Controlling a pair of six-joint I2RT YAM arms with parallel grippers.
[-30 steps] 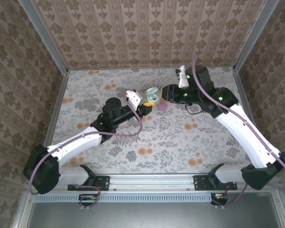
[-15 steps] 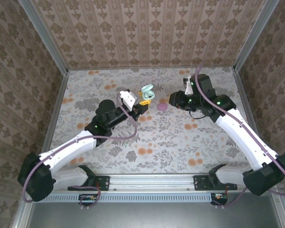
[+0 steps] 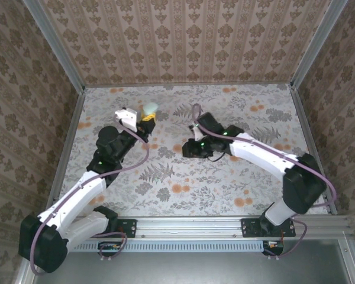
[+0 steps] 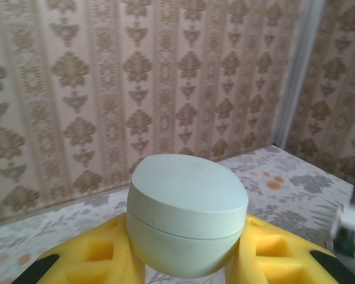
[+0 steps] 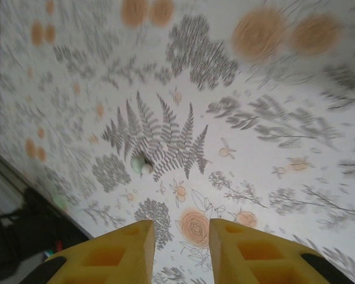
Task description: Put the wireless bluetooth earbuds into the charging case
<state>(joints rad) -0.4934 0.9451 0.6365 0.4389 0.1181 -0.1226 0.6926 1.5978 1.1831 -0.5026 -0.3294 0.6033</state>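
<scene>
Floral tbl [image 3: 165, 177]; smooth mint pebble case [image 4: 186, 219] (shut).

No legible text, labels, brands, numbers or signs on anything visible.

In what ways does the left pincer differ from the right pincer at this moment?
The left pincer is shut on the closed pale green charging case; the right pincer is open with nothing in it. The left pincer faces the patterned wall, while the right pincer looks down at the table, where a small pale earbud lies ahead of it. Both have yellow fingers.
</scene>
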